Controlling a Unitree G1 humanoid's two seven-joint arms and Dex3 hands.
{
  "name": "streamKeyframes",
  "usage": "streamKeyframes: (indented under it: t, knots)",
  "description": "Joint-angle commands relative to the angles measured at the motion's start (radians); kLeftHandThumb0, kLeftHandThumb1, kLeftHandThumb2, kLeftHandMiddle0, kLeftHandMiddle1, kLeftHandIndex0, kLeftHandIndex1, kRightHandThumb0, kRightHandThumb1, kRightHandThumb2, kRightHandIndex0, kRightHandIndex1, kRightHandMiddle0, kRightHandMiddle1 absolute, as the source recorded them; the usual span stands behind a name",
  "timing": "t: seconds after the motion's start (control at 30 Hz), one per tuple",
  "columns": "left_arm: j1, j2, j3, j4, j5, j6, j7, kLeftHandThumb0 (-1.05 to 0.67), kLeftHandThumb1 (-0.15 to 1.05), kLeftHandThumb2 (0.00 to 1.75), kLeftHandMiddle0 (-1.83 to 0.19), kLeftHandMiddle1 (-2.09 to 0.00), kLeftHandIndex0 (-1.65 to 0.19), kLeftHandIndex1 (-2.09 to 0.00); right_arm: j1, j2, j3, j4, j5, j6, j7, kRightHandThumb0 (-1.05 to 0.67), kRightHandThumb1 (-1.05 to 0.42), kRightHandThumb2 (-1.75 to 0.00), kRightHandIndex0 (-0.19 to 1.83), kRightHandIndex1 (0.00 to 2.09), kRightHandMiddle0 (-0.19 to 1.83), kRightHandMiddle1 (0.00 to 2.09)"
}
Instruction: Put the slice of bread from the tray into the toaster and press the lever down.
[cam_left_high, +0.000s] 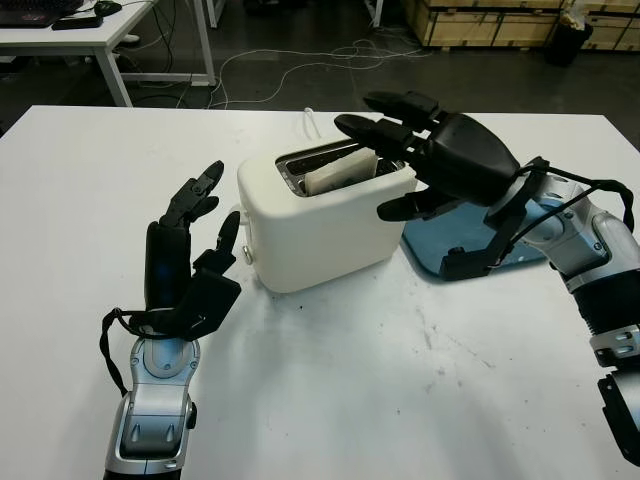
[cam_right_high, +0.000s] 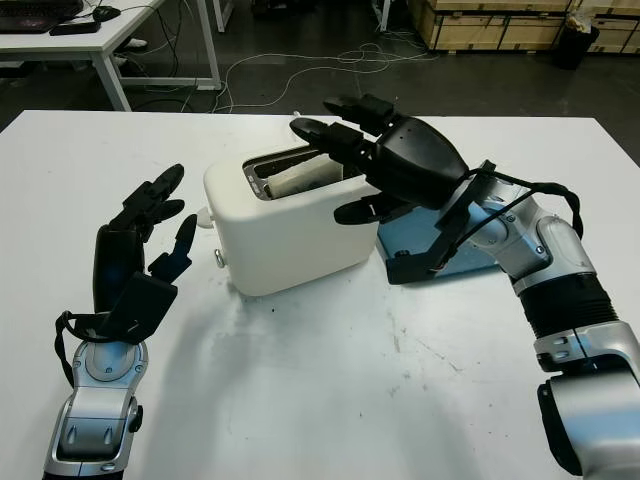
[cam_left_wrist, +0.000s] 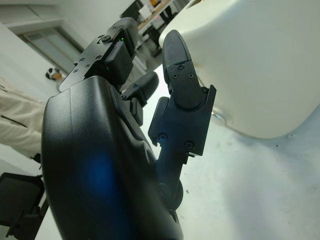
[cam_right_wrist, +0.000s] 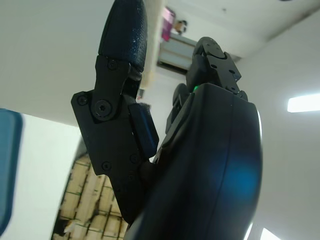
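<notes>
Under right hand, bread in toaster

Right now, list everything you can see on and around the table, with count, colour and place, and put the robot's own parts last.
Table: one, white, under everything.
Toaster: one, white, at the table's middle, slots up.
Slice of bread: one, pale, standing in the toaster's slot, its top edge showing.
Lever: one, pale knob on the toaster's end nearest the left hand.
Tray: one, blue, flat on the table behind the right arm, beside the toaster.
Desk: one, white, in the background with dark items on it.
Cables: several, on the dark floor beyond the table.
Crates: several, wooden, at the back.
Left hand: black, open, upright beside the toaster's lever end.
Right hand: black, open, over the toaster's top.
</notes>
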Motion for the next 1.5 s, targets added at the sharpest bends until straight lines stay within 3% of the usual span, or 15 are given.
streamKeyframes:
  t: [0.0, 0.4, 0.67, 0.97, 1.13, 1.27, 1.47]
  knots:
    - [0.001, 0.005, 0.002, -0.002, 0.004, -0.012, 0.001, -0.44, 0.92, 0.48, -0.19, -0.92, -0.49, -0.02, -0.005, 0.011, 0.015, 0.032, 0.002, 0.015, 0.015, -0.95, -0.92, -0.64, 0.0, 0.19, 0.11, 0.02]
    - [0.004, 0.003, 0.006, -0.006, -0.007, -0.011, -0.005, -0.44, 0.92, 0.48, -0.16, -0.92, -0.48, -0.01, -0.073, 0.022, 0.093, 0.19, -0.042, 0.079, 0.064, -0.95, -0.92, -0.56, 0.0, 0.25, 0.13, 0.03]
    - [0.005, 0.006, 0.005, 0.0, -0.002, -0.021, -0.004, -0.45, 0.92, 0.48, -0.17, -0.93, -0.48, -0.01, -0.092, 0.009, 0.116, 0.215, -0.059, 0.086, 0.061, -0.96, -0.92, -0.56, 0.0, 0.27, 0.13, 0.03]
    - [0.004, 0.006, 0.002, 0.003, 0.015, -0.02, 0.007, -0.45, 0.92, 0.48, -0.19, -0.93, -0.5, -0.02, -0.076, 0.012, 0.075, 0.192, -0.013, 0.0, -0.026, -0.92, -0.92, -0.49, 0.02, 0.37, 0.2, 0.06]
    - [0.005, 0.002, 0.005, 0.001, -0.003, -0.022, -0.001, -0.44, 0.92, 0.47, -0.19, -0.92, -0.49, -0.02, -0.056, 0.036, -0.024, 0.158, 0.131, -0.07, -0.072, -0.85, -0.92, -0.4, 0.0, 0.52, 0.24, 0.07]
    - [0.004, 0.0, 0.004, 0.003, -0.005, -0.024, 0.0, -0.44, 0.92, 0.47, -0.17, -0.92, -0.48, -0.02, -0.036, 0.054, -0.102, 0.105, 0.271, -0.076, -0.049, -0.81, -0.92, -0.44, 0.01, 0.6, 0.27, 0.08]
    - [0.002, 0.004, 0.006, -0.004, 0.004, -0.015, 0.0, -0.45, 0.92, 0.47, -0.17, -0.93, -0.49, -0.02, 0.063, 0.119, -0.24, -0.04, 0.602, 0.116, 0.083, -0.73, -0.92, -0.31, 0.22, 0.5, 0.42, 0.09]
